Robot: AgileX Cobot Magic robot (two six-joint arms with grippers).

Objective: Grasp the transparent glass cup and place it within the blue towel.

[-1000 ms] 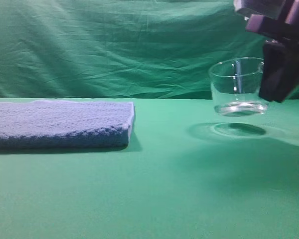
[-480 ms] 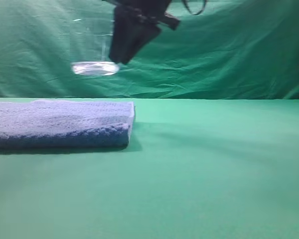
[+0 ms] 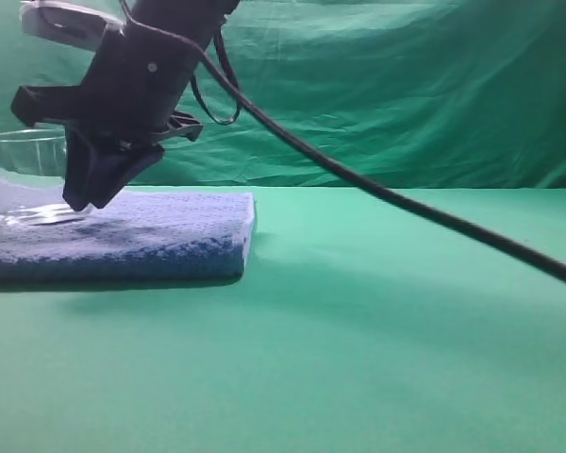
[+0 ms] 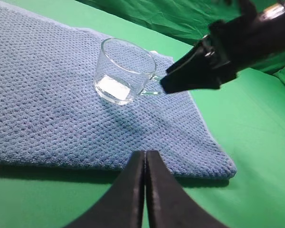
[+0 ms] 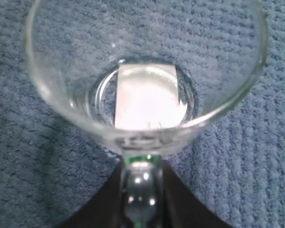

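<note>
Clear glass cup (image 4: 125,70) standing upright on blue towel (image 4: 47,114), release step; right gripper (image 5: 141,202) flanks its handle, jaws apparently easing apart; next: withdraw clear; left gripper (image 4: 145,156) pressed together beside towel.

Right gripper (image 4: 164,86) angled down (fingers (image 5: 178,204) parted); left gripper (image 4: 145,156) pressed together.
</note>
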